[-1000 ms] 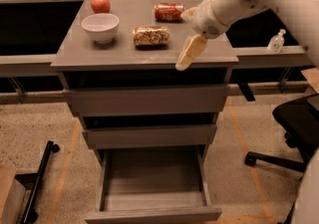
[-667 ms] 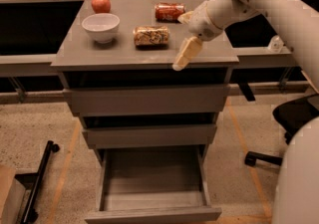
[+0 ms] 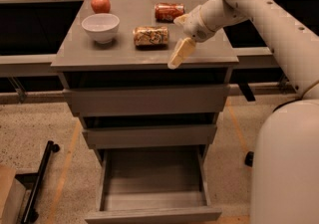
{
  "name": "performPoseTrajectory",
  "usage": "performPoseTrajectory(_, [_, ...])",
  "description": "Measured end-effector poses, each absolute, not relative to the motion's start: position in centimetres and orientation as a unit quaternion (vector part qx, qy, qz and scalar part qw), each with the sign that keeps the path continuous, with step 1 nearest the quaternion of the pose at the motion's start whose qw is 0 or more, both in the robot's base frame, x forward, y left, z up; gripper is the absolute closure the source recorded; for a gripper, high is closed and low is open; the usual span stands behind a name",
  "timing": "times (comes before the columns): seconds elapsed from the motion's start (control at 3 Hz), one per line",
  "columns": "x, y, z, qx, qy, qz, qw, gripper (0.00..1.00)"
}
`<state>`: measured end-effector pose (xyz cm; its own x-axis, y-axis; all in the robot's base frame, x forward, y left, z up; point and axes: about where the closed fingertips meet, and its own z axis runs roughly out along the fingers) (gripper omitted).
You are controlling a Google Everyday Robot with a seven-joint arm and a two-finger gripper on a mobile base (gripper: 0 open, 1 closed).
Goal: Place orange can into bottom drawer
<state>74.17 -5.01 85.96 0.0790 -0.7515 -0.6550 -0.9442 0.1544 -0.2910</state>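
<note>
Hovering just right of the orange can (image 3: pixel 151 36) in the upper centre, the end effector (image 3: pixel 175 42) has its jaws apart, gripping nothing. That can lies sideways on the surface (image 3: pixel 99 55); the bottom drawer (image 3: pixel 154 214) gapes open below.

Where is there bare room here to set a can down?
Bare: inside the bottom drawer; the front strip of the top, left of the hand, before bowl and orange can. Crowded: behind, with apple and red can.

1 high camera looks down on cabinet (image 3: pixel 144 99), jaws above it.
</note>
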Motion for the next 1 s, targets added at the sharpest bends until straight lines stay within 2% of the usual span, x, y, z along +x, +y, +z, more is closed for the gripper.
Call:
performPoseTrajectory(0.67, [77.6,-3.8,85.5,-0.625,0.660,0.146,0.390,0.00])
performPoseTrajectory(1.0, [79.3,-1.2,85.5,-0.632,0.641,0.164,0.404,0.02])
